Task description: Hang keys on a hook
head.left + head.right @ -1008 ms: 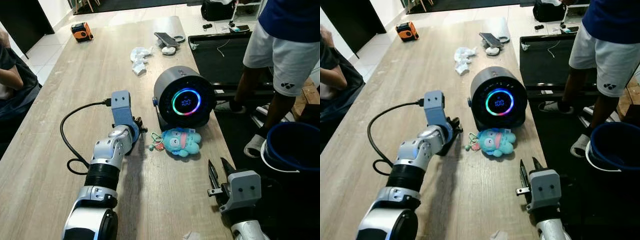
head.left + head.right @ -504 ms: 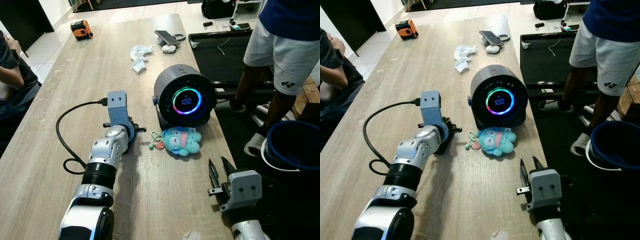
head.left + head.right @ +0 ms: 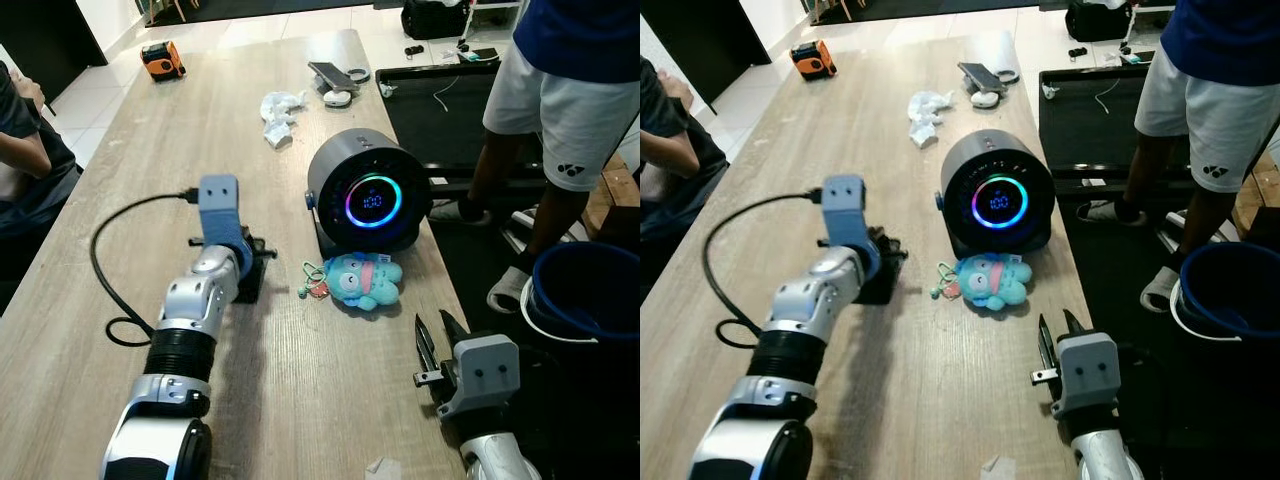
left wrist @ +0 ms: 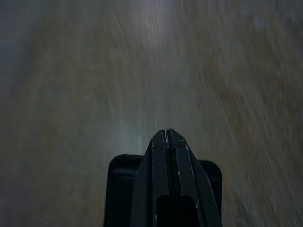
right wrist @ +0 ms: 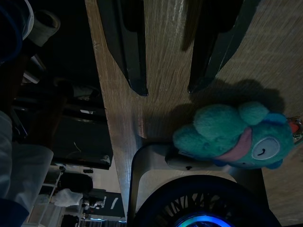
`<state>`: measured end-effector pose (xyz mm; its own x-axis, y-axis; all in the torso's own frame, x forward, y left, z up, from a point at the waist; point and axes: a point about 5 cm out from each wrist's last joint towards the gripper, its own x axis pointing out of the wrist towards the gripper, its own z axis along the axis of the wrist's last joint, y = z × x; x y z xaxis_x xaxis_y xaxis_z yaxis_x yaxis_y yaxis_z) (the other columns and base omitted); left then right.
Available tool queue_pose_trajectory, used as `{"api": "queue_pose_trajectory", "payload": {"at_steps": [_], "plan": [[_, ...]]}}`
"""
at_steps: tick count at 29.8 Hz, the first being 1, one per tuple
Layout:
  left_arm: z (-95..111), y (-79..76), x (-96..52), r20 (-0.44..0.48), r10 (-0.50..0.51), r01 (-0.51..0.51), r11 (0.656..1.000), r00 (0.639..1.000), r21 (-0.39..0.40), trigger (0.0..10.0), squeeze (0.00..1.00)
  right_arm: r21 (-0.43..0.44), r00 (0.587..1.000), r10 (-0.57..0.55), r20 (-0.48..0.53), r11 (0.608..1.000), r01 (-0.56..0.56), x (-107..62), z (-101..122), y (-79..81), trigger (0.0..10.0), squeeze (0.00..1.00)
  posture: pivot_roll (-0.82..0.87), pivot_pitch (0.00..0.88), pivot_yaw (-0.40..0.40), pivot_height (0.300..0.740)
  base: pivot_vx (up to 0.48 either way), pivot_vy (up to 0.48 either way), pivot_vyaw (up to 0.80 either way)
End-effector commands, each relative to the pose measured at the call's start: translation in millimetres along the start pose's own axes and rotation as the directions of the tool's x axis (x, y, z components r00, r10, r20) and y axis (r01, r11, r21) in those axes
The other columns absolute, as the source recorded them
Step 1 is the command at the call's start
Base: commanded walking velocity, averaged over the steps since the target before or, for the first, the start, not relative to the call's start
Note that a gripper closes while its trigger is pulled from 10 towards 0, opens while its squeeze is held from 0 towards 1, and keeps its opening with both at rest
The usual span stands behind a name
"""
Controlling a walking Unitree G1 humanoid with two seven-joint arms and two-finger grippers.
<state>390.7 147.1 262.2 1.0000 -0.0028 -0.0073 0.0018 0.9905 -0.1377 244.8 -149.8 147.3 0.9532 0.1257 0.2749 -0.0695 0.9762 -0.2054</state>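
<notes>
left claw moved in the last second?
Yes. The left claw has pulled to the robot's left across the table, away from the blue plush keychain, which stays before the round fan.

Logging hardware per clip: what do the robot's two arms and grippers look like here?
Both arms are silver with black ribbed joint bands. The left arm carries a blue-grey camera block at the wrist, with a black cable looping from it. Its left gripper has long black fingers. The right gripper has two long black pointed fingers below a grey block with two small dots.
</notes>
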Motion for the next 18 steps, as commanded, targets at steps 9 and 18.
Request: {"api": "queue_pose_trajectory", "payload": {"at_steps": [9, 18], "plan": [[60, 59.3, -18.7, 0.189, 0.186, -0.187, 0.982, 0.964, -0.009, 10.0, 0.00, 0.019, 0.990, 0.025, -0.135, 1.000, -0.022, 1.8, -29, 2.8, 10.0, 0.00, 0.04, 0.266, 0.155, 0.740, 0.000, 0.000, 0.00], [56, 87.8, -33.2, 0.163, 0.277, -0.290, 0.955, 0.947, 0.067, 10.0, 0.00, 0.022, 0.992, 0.032, -0.124, 0.999, -0.029, 7.2, -30, 3.9, 10.0, 0.00, 0.05, 0.229, 0.147, 0.740, 0.000, 0.000, 0.00]]}}
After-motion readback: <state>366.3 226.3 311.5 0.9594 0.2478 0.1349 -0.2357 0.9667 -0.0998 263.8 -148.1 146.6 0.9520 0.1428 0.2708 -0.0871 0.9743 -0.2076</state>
